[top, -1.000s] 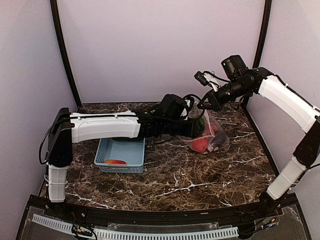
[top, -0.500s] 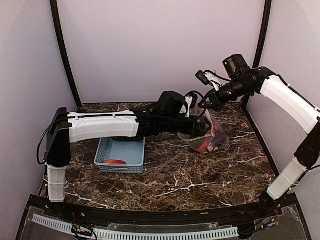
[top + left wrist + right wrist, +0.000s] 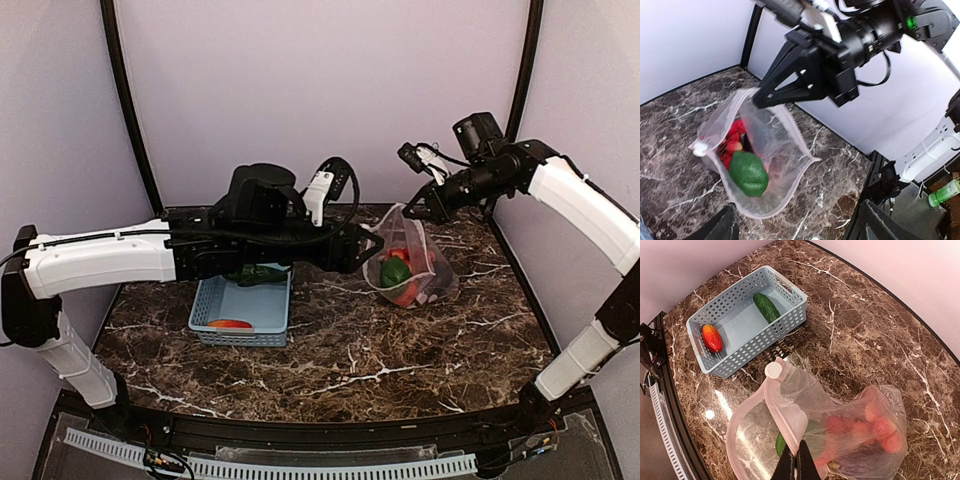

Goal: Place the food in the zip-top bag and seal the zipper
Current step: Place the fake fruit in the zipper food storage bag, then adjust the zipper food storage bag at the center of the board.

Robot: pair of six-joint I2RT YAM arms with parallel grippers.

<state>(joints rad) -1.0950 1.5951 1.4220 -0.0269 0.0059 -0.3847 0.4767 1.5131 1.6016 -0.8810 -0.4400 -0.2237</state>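
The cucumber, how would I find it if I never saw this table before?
Look at the dark marble table and find the light blue basket with holes in its sides. Two toys lie inside it, apart from each other. The cucumber is the long dark green one, at the opposite end from the stubby orange-red pepper.

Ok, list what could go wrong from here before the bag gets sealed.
1. The right gripper holds the zip-top bag by one pinch of its rim; a slip would let the mouth collapse.
2. The avocado lies close to the mouth and might roll out if the bag tips.
3. The cucumber and pepper lie in the basket; sealing now would leave them out.
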